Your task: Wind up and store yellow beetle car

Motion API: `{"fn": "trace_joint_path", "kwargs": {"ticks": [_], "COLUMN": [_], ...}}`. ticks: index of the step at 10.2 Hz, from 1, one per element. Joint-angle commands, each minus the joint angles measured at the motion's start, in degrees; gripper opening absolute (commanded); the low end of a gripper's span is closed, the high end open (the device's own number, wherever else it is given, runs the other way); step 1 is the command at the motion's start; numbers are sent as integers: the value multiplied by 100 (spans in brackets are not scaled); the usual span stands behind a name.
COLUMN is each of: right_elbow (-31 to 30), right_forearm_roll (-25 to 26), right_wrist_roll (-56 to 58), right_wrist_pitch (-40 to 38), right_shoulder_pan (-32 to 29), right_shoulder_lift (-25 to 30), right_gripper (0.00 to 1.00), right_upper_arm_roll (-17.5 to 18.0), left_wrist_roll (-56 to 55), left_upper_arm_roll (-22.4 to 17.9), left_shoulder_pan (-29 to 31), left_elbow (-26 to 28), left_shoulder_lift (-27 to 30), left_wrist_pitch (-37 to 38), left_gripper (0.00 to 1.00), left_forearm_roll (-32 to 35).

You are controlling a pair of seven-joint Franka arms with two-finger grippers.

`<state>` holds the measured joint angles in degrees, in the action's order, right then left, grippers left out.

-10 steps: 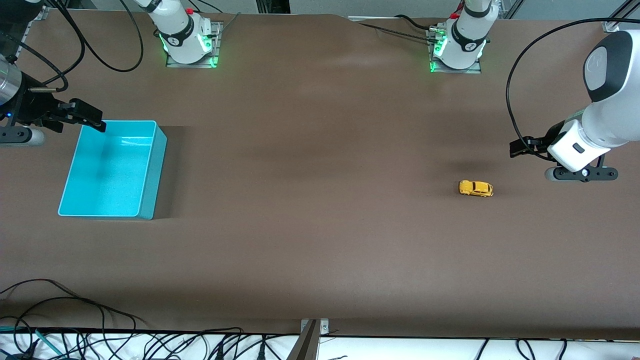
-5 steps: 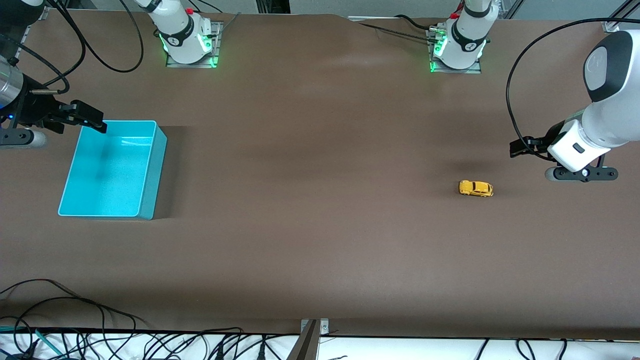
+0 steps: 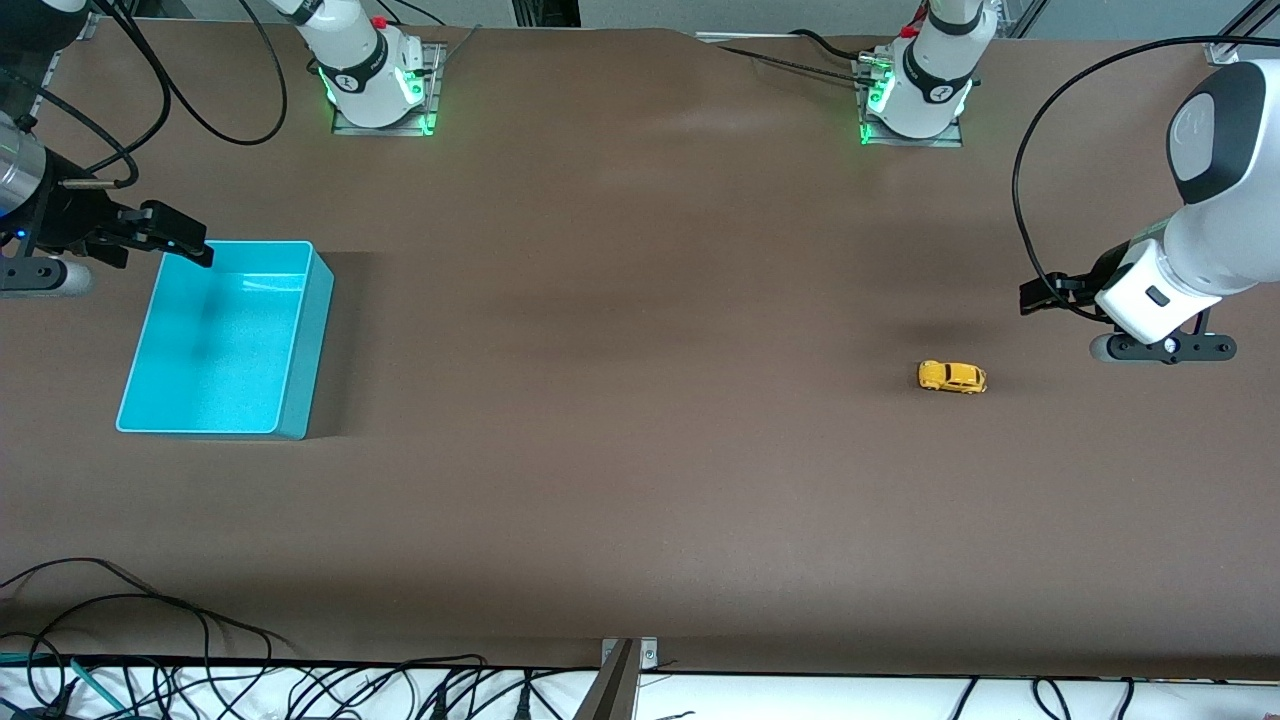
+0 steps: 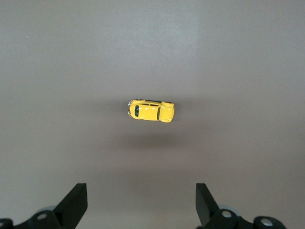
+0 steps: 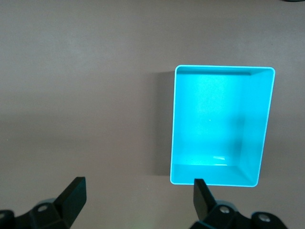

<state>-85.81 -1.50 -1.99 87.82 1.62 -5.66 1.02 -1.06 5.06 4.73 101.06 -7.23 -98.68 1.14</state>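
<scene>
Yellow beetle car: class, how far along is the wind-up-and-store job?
Nothing looks done: the yellow beetle car sits on the table, untouched, and the turquoise bin holds nothing. In hand: the left gripper hangs open above the car; the right gripper waits open by the bin. Grasping, winding and storing remain.

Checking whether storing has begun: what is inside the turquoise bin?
Nothing shows inside the turquoise bin; its bare floor appears in the right wrist view. The yellow beetle car sits on the table near the left arm's end.

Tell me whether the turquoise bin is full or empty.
Empty: the turquoise bin shows only its bare floor, and the yellow beetle car sits out on the table.
</scene>
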Motion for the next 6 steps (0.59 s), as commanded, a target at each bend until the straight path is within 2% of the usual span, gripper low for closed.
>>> {"fn": "trace_joint_path", "kwargs": {"ticks": [1, 6], "right_elbow": [143, 134], "right_forearm_roll": [-87, -149], "right_wrist_roll": [84, 180], "right_wrist_pitch": [-19, -28], "right_shoulder_pan": [-47, -47], "right_shoulder_lift": [-49, -32], "right_gripper": [100, 100], "right_upper_arm_roll": [-5, -119], "left_wrist_roll": [-26, -26], "left_upper_arm_roll": [13, 13], "left_shoulder_pan": [46, 46], "left_elbow": [-43, -43], "left_shoulder_lift": [28, 20], "left_wrist_pitch": [95, 95], "left_gripper": [100, 100], "left_forearm_roll": [-167, -167]}}
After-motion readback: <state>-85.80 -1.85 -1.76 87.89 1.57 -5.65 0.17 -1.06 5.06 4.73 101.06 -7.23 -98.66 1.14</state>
